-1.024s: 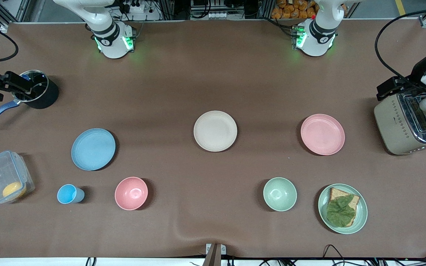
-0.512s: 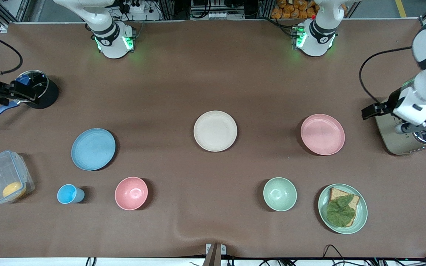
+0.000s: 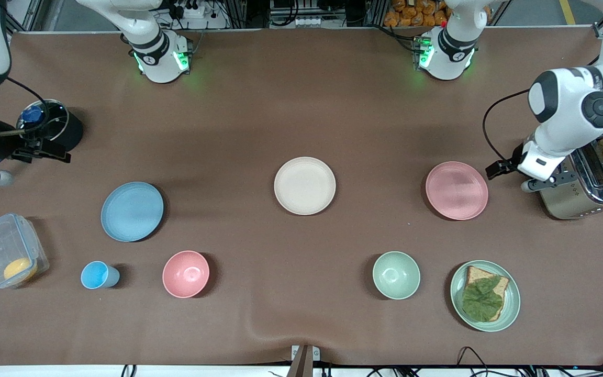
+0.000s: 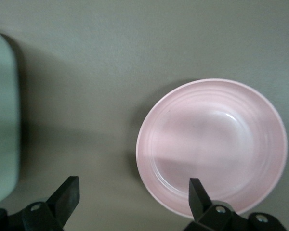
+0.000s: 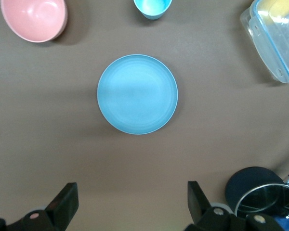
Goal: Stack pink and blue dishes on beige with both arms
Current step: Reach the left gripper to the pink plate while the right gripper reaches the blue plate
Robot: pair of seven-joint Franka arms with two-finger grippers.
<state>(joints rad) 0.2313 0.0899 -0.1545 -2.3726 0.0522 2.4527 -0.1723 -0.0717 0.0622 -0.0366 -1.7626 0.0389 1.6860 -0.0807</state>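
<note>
Plates of matte material, flat, round and low-rimmed: the pale pink plate (image 3: 457, 190) lies on the brown surface (image 3: 301, 104) just beside and below the left claw (image 3: 511, 175), and the wrist view puts its rim next to one spread fingertip (image 4: 196, 188). The light blue plate (image 3: 132, 211) lies well ahead of and below the right claw (image 3: 24, 152), whose fingers (image 5: 67, 199) are likewise spread and hold nothing. The cream-beige plate (image 3: 304, 185), the stacking base, sits between the two coloured plates, well apart from either claw and bare.

Neither plate is gripped yet, so the step in hand appears to be the approach. A flat plate is probably best taken at its rim: one finger should slip under the outer edge, the other should rest inside the low lip, and the claw should come down steeply.

A silver toaster (image 3: 587, 180) stands close to the left claw, and a black pot (image 3: 53, 128) close to the right.
</note>
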